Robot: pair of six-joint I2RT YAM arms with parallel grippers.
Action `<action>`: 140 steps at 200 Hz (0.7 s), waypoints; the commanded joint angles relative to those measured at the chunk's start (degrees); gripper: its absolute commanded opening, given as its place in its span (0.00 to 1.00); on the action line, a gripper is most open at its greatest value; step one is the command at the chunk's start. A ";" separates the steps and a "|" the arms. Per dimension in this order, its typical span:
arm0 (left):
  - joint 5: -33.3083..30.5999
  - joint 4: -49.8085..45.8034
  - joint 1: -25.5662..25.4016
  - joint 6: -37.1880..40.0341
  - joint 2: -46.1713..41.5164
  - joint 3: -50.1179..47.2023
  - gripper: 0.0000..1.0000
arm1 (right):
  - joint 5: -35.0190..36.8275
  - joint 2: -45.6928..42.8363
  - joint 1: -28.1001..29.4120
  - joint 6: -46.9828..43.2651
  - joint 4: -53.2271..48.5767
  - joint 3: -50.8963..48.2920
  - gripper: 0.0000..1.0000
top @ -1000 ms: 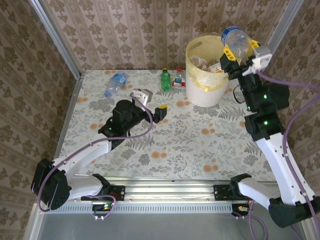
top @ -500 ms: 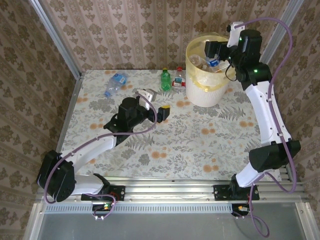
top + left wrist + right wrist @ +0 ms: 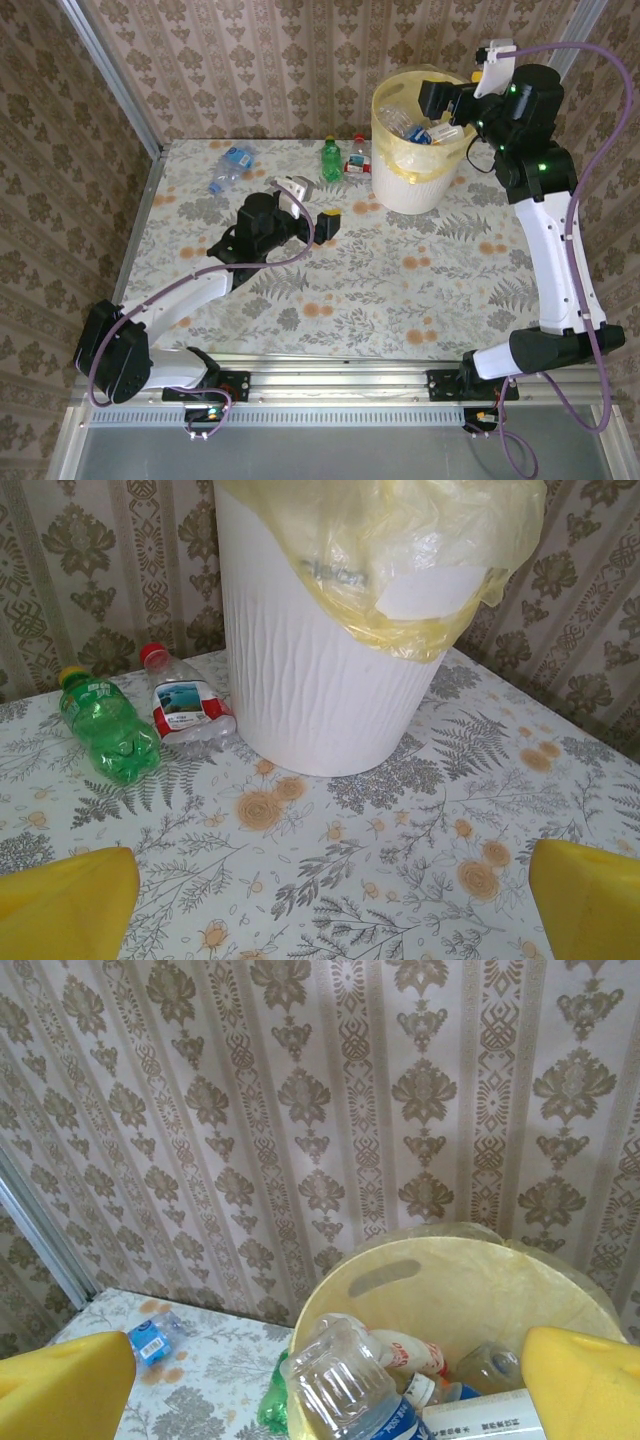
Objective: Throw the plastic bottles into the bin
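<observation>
Floral-clothed table [image 3: 400,290], bin [image 3: 410,190] at 1 o'clock, plastic bottles [image 3: 420,130] heaped inside. Right gripper [image 3: 320,1385] over it, jaws wide, empty: lift clear without snagging the yellow liner [image 3: 400,600]. Left gripper [image 3: 320,905], jaws wide, empty, facing bin's side, green bottle [image 3: 105,730] at bin's 9 o'clock: centre on its body before closing.

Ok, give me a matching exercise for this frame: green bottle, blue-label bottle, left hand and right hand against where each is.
1 green bottle
2 blue-label bottle
3 left hand
4 right hand

A open, above the bin's mouth
B beside the red-capped bottle
C off alone, far left
D open, low, facing the bin's side

Pairs: 1-B, 2-C, 3-D, 4-A
</observation>
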 commanded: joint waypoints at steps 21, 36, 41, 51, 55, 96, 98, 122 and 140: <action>-1.95 -1.89 0.55 -1.14 -1.62 1.87 1.00 | -4.11 -1.61 -0.09 0.13 -0.83 -1.54 1.00; -2.93 -2.43 0.61 -1.32 -1.57 1.95 1.00 | -5.13 -1.62 -0.04 0.04 -0.79 -1.92 1.00; -3.29 -2.51 0.64 -1.48 -1.55 1.96 1.00 | -5.51 -1.62 -0.09 -0.03 -0.84 -1.99 1.00; -3.93 -2.89 0.82 -1.94 -1.40 1.97 1.00 | -6.26 -2.50 -0.09 -0.04 -0.83 -2.19 1.00; -4.23 -3.12 0.90 -2.13 -1.32 2.11 1.00 | -6.52 -3.41 -0.09 -0.04 -0.85 -2.28 1.00; -5.19 -4.99 2.03 -4.11 -0.44 3.03 1.00 | -8.96 -4.65 -0.09 -0.16 -1.31 -3.08 1.00; -5.15 -5.03 2.07 -4.19 -0.39 3.13 1.00 | -9.04 -4.69 -0.09 -0.20 -1.30 -3.20 1.00; -5.14 -6.02 2.81 -5.18 0.30 3.68 1.00 | -9.74 -5.54 -0.09 -0.31 -1.38 -4.22 1.00; -5.36 -7.98 3.29 -5.62 1.24 4.93 1.00 | -10.65 -6.16 -0.09 -0.31 -1.73 -4.80 1.00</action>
